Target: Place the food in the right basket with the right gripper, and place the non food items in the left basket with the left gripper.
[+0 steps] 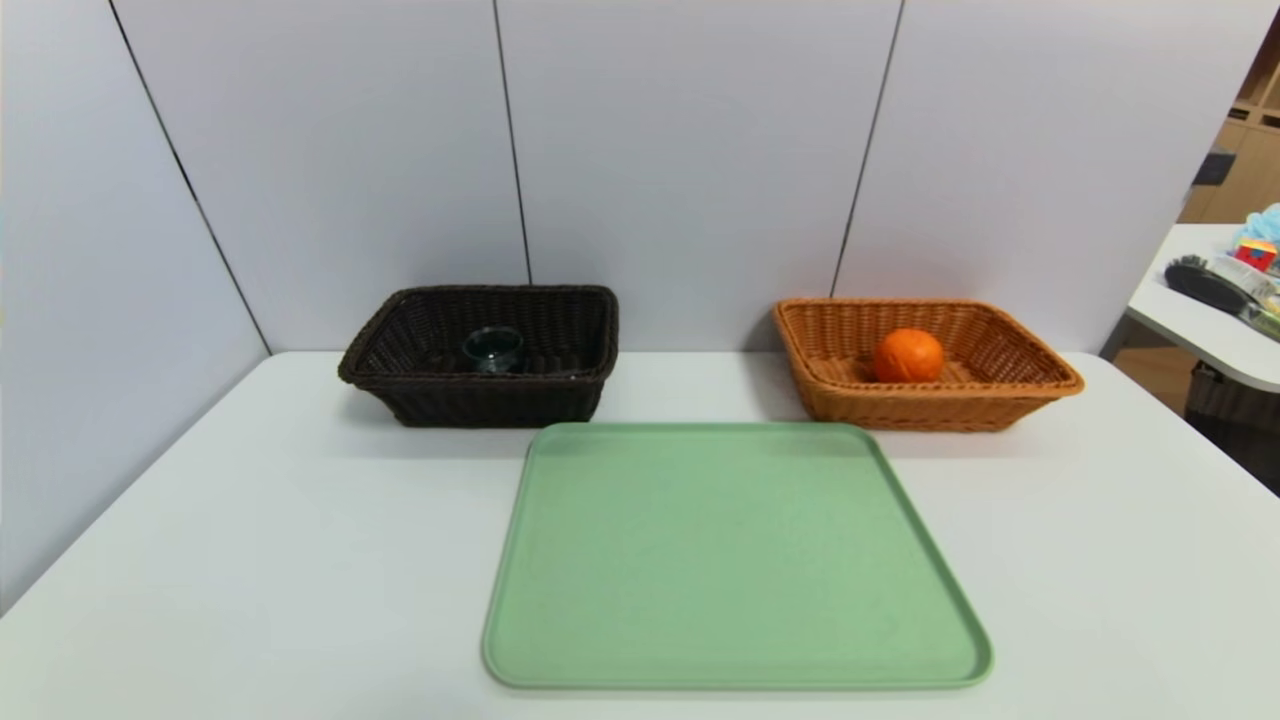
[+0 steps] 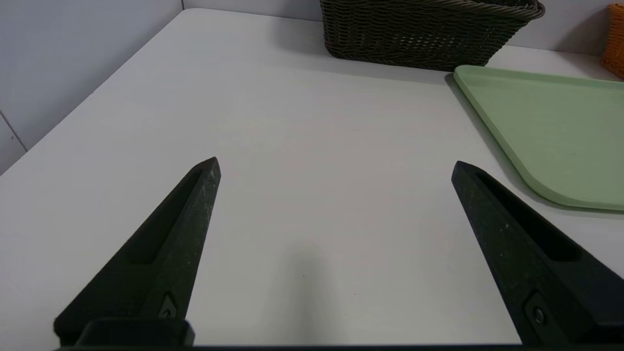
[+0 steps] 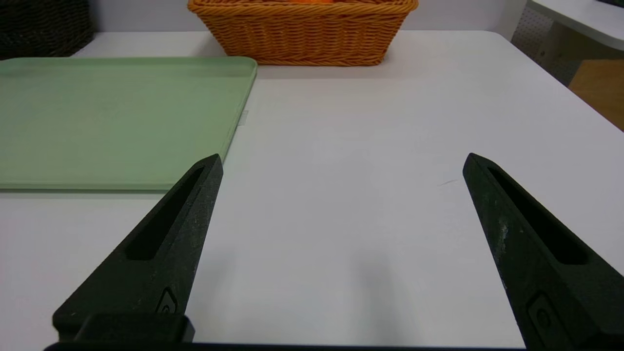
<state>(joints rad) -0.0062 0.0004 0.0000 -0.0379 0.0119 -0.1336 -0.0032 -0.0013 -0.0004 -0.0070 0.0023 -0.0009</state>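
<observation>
L claw (image 2: 335,160) open wide w/ nothing btwn its tips, over the surface (image 2: 292,122), R claw (image 3: 345,155) likewise open & empty, both arms out of head view

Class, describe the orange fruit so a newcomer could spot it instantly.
Beyond the green tray, two wicker baskets stand near the wall. Look into the orange-tan basket, on the right. The fruit is the round, bright orange thing inside; the dark basket holds a glass cup instead.

Ahead of me, the glass cup (image 1: 494,350) sits in the woven basket (image 1: 480,400) at eleven o'clock; the round fruit (image 1: 908,356) in the wicker basket (image 1: 930,408) at one.
</observation>
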